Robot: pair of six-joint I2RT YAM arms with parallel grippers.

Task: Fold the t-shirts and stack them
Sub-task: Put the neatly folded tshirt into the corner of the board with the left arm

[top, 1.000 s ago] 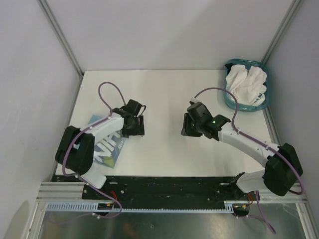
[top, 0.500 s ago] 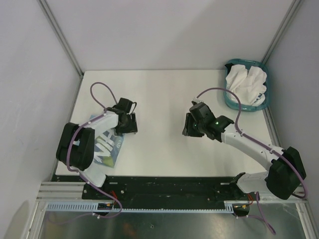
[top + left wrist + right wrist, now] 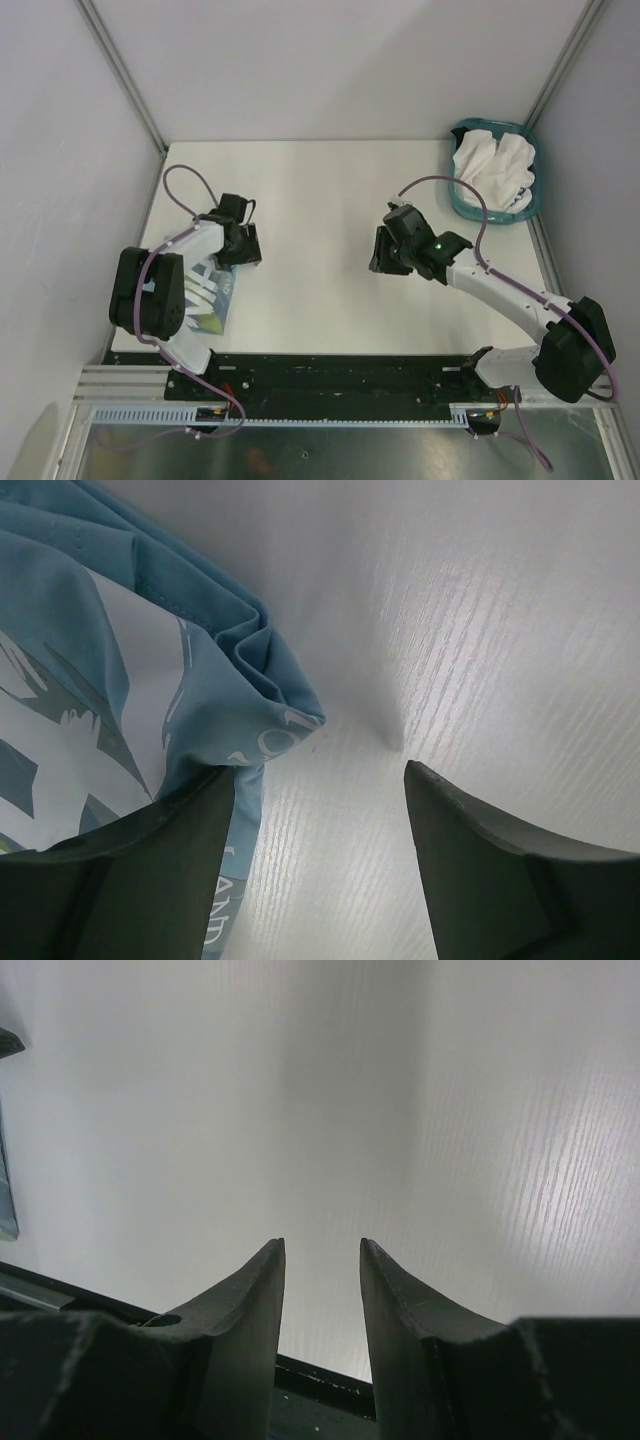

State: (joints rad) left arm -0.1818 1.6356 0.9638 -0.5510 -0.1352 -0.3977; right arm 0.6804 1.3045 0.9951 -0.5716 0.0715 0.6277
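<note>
At lower left, the wide-open left gripper [image 3: 243, 245] hovers over the folded light blue cloth t-shirt [image 3: 215, 300]; next, the narrowly parted, empty right gripper [image 3: 383, 252] should fetch the white cloth t-shirts [image 3: 493, 165].

Beneath the left gripper [image 3: 243, 256] and right gripper [image 3: 377, 262]: white table [image 3: 320, 195] (faint ribbed grain up close). Well beyond the right gripper, off to its right: teal plastic basket [image 3: 458, 205] at the far corner. Behind both, along the near edge: black mounting plate [image 3: 340, 368]. All around: pale walls [image 3: 330, 60] with metal corner posts [image 3: 125, 75].
</note>
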